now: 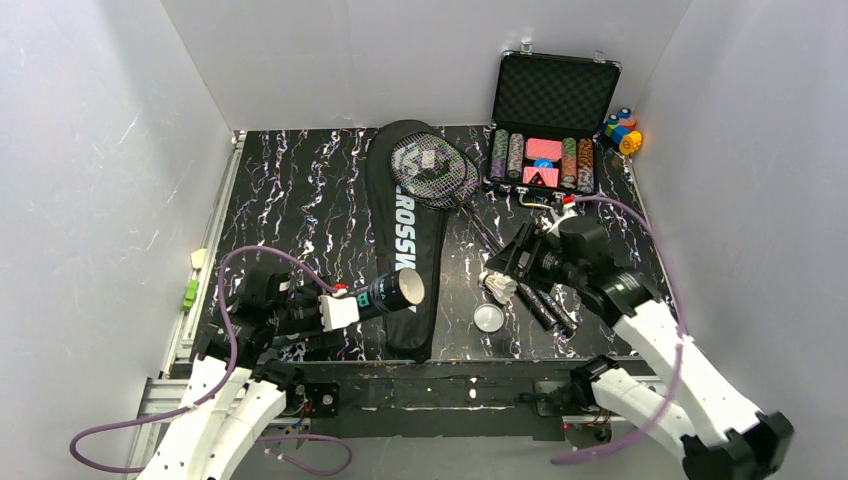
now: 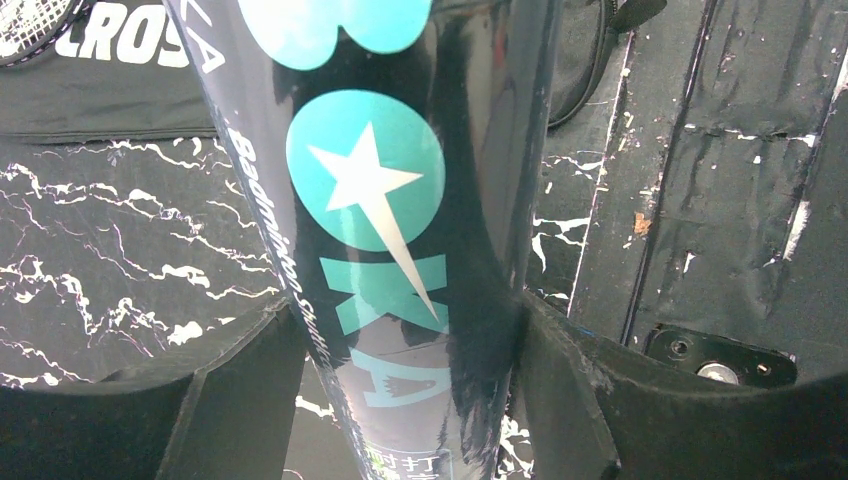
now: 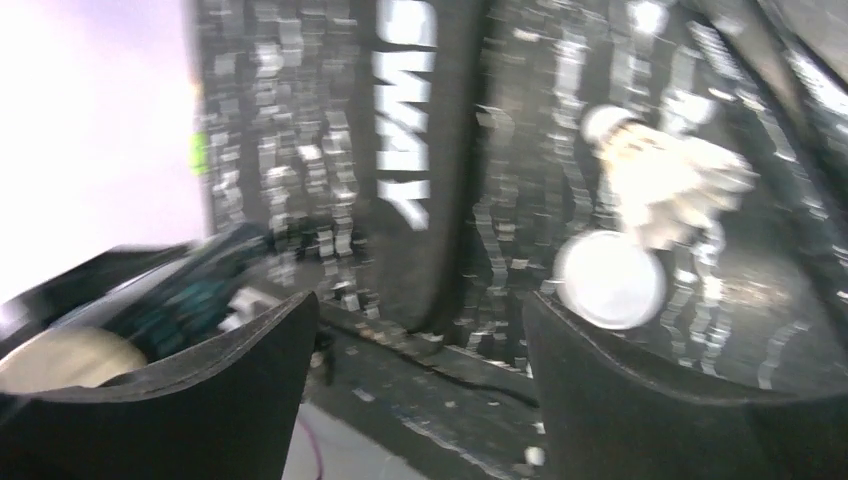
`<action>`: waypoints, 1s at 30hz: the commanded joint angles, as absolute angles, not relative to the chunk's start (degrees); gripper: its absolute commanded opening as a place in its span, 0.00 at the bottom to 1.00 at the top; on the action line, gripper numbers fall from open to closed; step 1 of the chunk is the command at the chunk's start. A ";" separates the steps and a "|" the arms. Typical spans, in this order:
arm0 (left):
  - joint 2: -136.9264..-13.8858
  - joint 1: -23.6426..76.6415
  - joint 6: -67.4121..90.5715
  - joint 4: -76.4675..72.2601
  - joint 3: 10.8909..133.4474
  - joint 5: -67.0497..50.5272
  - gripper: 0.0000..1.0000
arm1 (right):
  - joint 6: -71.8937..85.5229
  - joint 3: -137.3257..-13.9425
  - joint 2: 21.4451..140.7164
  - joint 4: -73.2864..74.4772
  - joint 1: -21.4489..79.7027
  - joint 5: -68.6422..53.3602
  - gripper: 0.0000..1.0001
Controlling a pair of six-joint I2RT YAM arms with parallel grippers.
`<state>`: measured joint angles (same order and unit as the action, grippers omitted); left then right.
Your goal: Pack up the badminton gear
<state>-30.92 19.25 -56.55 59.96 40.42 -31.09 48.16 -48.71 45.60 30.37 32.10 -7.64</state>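
My left gripper (image 1: 352,306) is shut on the dark tube (image 1: 392,293) with teal lettering, held low over the table's near left, its open mouth pointing right. In the left wrist view the tube (image 2: 400,200) fills the gap between both fingers. The long black bag (image 1: 405,245) lies lengthwise mid-table. The racquets (image 1: 432,165) rest with heads on the bag's far end, handles running to the near right. A white shuttlecock (image 1: 500,288) and the round lid (image 1: 489,318) lie beside the bag. My right gripper (image 1: 508,262) hovers open just beyond the shuttlecock (image 3: 665,180), nothing between its fingers.
An open black case of poker chips (image 1: 545,150) stands at the back right, with small coloured blocks (image 1: 622,130) beside it. White walls close in the table on three sides. The right wrist view is blurred; it shows the lid (image 3: 610,280) and bag (image 3: 420,150).
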 commanded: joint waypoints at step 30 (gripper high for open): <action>-30.88 19.34 -57.35 59.80 41.87 -31.00 0.13 | 47.98 -38.97 66.31 15.61 18.39 -16.00 0.05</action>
<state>-30.65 19.25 -56.86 60.18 40.45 -30.44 48.86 -35.79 71.20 14.61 18.37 -14.35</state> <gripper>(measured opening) 0.665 0.143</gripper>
